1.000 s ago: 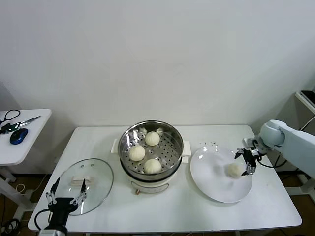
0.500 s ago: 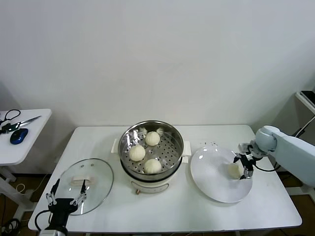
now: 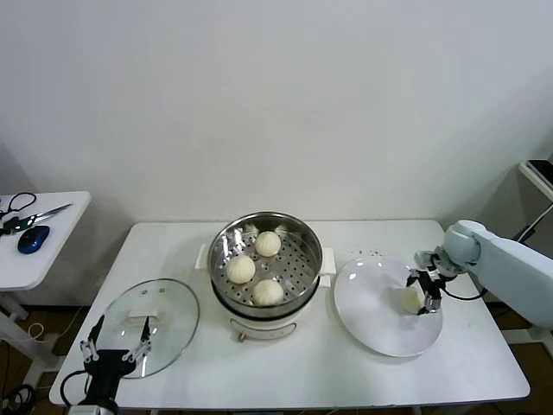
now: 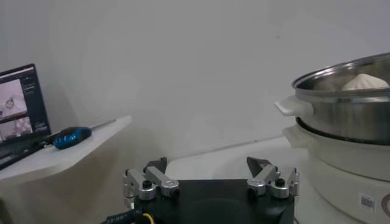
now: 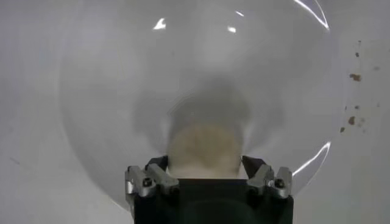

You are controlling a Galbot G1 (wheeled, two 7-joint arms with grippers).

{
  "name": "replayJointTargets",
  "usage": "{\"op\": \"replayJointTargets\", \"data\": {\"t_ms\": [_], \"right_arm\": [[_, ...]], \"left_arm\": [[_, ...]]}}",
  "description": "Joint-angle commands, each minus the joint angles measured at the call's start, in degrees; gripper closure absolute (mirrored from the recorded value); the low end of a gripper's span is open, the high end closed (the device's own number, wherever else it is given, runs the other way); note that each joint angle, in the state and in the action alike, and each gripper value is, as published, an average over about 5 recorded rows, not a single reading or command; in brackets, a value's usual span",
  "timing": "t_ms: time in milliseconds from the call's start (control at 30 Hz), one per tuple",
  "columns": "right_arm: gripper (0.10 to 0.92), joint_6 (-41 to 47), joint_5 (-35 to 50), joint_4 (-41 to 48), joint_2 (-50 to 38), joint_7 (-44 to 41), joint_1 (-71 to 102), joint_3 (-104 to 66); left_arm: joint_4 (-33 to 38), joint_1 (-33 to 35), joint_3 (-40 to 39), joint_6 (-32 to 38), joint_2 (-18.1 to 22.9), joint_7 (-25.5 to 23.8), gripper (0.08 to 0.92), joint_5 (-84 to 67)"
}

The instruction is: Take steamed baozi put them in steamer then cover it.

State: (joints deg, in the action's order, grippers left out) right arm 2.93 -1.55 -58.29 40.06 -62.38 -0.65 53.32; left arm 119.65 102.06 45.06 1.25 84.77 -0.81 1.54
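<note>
right gripper: fingers spread around last baozi on plate | left gripper: fingers released, over cover | steamer: three baozi

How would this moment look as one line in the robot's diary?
right gripper: straddling last baozi on plate | steamer: three inside | left gripper: open beside cover

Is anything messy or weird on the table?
Mostly tidy. The only odd bit is a few small brown crumbs on the table just past the far rim of the white plate. Nothing is spilled or tipped; the steamer stands upright.
</note>
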Motion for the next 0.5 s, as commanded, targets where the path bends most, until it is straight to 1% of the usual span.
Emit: {"op": "replayJointTargets", "data": {"t_ms": [33, 167, 267, 367, 500], "right_arm": [[0.265, 0.01, 0.28, 0.22, 0.35, -0.19, -0.05, 0.27], [0.296, 0.29, 1.80, 0.00, 0.24, 0.01, -1.48, 1.52], [0.307, 1.14, 4.44, -0.57, 0.18, 0.34, -3.42, 2.58], [0.313, 2.48, 8.46, -1.90, 0.25, 0.63, -7.37, 4.66], [0.318, 4.07, 15.52, -4.24, 0.98, 0.83, -17.59, 12.11]], "left_arm": [[-0.11, 0.17, 0.03, 0.13, -0.04, -0.03, 0.177, -0.12], [-0.10, 0.21, 0.05, 0.19, -0.04, -0.03, 0.177, -0.23], [-0.12, 0.17, 0.05, 0.23, -0.09, -0.04, 0.177, -0.33], [-0.06, 0.13, -0.10, 0.30, -0.26, -0.08, 0.177, -0.38], [0.41, 0.15, -0.54, 0.20, -0.60, -0.52, 0.177, -0.48]]}}
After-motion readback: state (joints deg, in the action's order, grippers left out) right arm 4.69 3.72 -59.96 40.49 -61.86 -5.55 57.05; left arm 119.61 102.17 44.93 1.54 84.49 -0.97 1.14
